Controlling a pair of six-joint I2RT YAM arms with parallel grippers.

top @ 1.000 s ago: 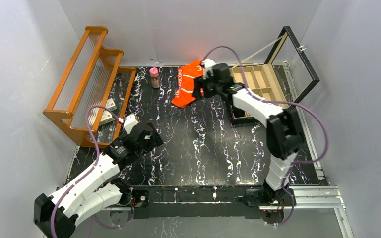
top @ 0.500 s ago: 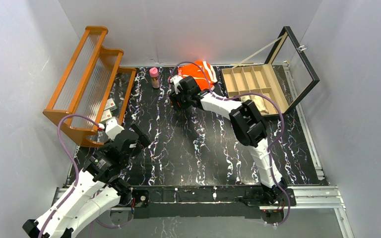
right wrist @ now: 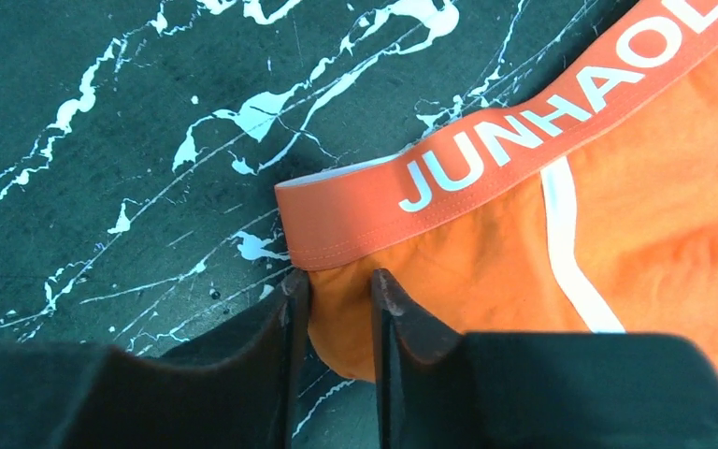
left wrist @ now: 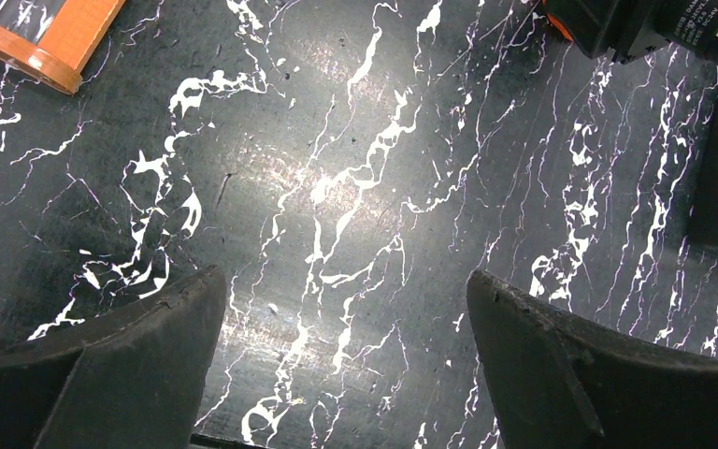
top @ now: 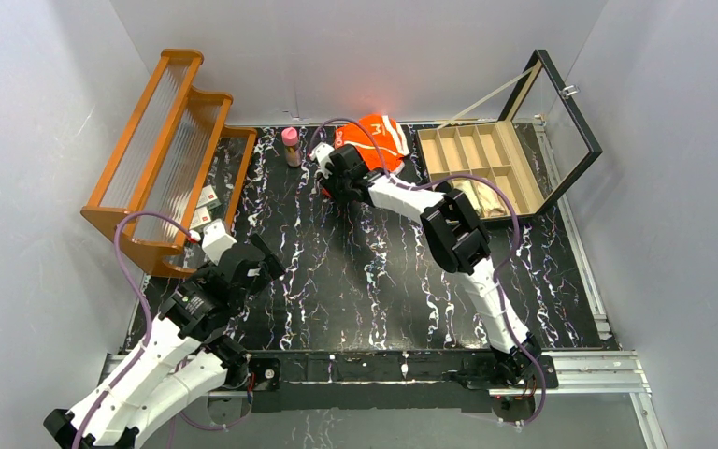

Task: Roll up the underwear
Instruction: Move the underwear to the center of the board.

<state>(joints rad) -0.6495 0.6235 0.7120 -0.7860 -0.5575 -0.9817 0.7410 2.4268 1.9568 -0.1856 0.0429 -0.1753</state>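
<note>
The orange underwear [top: 376,140], with white stripes and a lettered waistband, lies bunched at the back middle of the table. My right gripper [top: 325,180] is at its left near corner. In the right wrist view the jaws [right wrist: 339,285] are closing on a fold of the orange cloth [right wrist: 524,234] just below the waistband. A pale beige bundle [top: 483,197] lies in a near compartment of the wooden box. My left gripper [top: 264,259] is open and empty over bare table at the near left, also shown in the left wrist view [left wrist: 343,281].
An orange wooden rack [top: 164,150] stands at the back left with small cartons [top: 208,210] under it. A pink bottle [top: 291,145] stands beside the underwear. A compartmented wooden box [top: 514,178] with a raised glass lid stands at the back right.
My right gripper has swung left from beside the box to the underwear's left corner, and the cloth still lies bunched in about the same place. My left arm has shifted only slightly left.
</note>
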